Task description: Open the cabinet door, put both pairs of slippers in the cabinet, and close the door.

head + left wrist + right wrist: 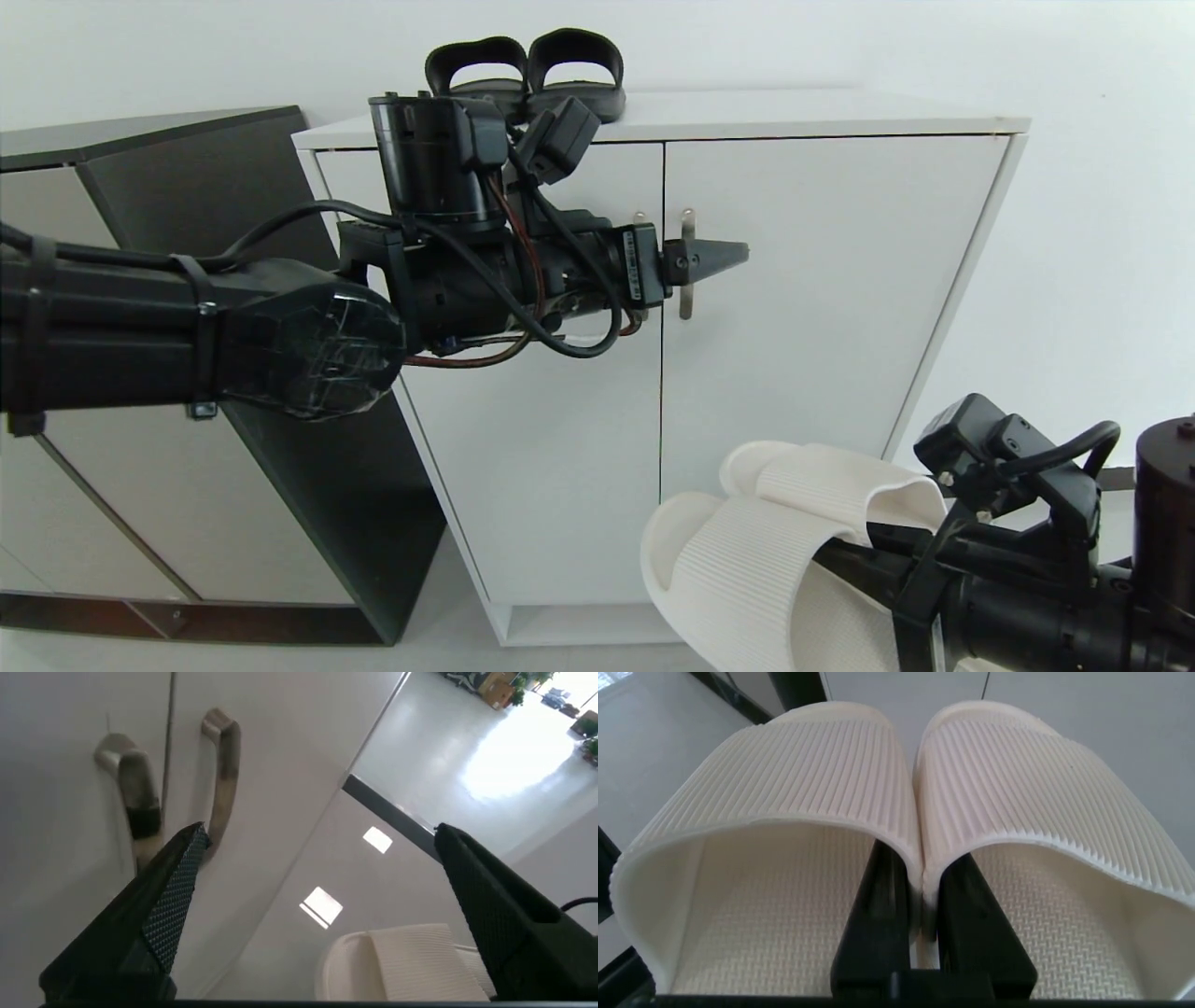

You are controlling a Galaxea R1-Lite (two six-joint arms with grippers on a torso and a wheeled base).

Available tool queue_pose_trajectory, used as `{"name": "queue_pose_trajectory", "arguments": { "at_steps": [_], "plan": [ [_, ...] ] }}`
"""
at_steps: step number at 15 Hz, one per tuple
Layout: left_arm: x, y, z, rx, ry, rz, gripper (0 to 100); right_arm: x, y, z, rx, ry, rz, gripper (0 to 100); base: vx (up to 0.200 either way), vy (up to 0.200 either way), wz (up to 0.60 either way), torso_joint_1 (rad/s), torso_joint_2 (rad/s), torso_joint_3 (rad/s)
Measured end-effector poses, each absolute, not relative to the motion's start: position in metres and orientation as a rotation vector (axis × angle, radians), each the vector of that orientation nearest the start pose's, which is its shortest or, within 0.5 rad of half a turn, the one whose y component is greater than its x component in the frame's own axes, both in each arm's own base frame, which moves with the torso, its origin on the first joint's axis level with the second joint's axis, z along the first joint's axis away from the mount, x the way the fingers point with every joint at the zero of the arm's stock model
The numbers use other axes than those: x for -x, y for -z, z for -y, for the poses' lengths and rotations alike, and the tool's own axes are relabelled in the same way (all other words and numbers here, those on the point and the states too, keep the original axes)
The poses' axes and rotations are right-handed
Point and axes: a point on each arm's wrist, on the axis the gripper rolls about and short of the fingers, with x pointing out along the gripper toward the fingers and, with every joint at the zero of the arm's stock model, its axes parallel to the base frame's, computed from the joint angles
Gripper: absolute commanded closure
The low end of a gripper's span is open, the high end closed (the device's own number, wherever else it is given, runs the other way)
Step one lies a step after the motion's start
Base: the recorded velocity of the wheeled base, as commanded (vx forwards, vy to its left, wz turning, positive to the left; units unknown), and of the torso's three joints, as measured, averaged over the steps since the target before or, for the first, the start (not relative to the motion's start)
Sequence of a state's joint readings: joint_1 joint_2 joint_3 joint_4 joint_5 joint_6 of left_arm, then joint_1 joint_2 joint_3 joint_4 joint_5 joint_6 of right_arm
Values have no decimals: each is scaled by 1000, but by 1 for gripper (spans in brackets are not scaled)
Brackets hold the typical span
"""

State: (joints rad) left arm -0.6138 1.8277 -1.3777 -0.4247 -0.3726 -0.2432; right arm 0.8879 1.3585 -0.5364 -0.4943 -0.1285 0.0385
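The white cabinet point(822, 308) stands with both doors shut, its 2 handles point(224, 775) side by side at the middle seam. The black slippers point(527, 70) sit as a pair on top of it, left of centre. The left arm point(280, 345) is stretched across the left door. The left jaws are spread wide with nothing in them, and 1 finger point(168, 905) has its tip just beside the lower end of a handle (touching or not, I cannot tell). Low on the right, in front of the right door, the right arm point(1027, 607) holds the white slippers point(756, 551) in the air. The right jaws are closed on the pair's 2 inner walls, pinching them together, with 1 slipper on each side. A dark cabinet point(187, 159) stands just left of the white one.
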Motion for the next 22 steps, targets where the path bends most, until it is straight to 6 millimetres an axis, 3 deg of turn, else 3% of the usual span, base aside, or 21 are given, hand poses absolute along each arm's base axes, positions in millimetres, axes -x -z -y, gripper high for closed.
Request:
{"name": "queue_pose_trajectory", "arguments": {
  "at_steps": [9, 10, 14, 22],
  "plan": [
    [-323, -268, 236, 221, 977, -154, 0, -135, -180, -160, 131, -741, -324, 100, 0, 0, 0, 0, 0, 0],
    [-325, -266, 237, 220, 977, -157, 100, -135, -179, -161, 133, -741, -328, 100, 0, 0, 0, 0, 0, 0],
    [-325, -261, 237, 218, 985, -174, 100, -136, -176, -162, 134, -757, -342, 100, 0, 0, 0, 0, 0, 0],
    [-290, -259, 227, 211, 1028, -206, 100, -124, -167, -152, 115, -964, -393, 100, 0, 0, 0, 0, 0, 0]
  ]
}}
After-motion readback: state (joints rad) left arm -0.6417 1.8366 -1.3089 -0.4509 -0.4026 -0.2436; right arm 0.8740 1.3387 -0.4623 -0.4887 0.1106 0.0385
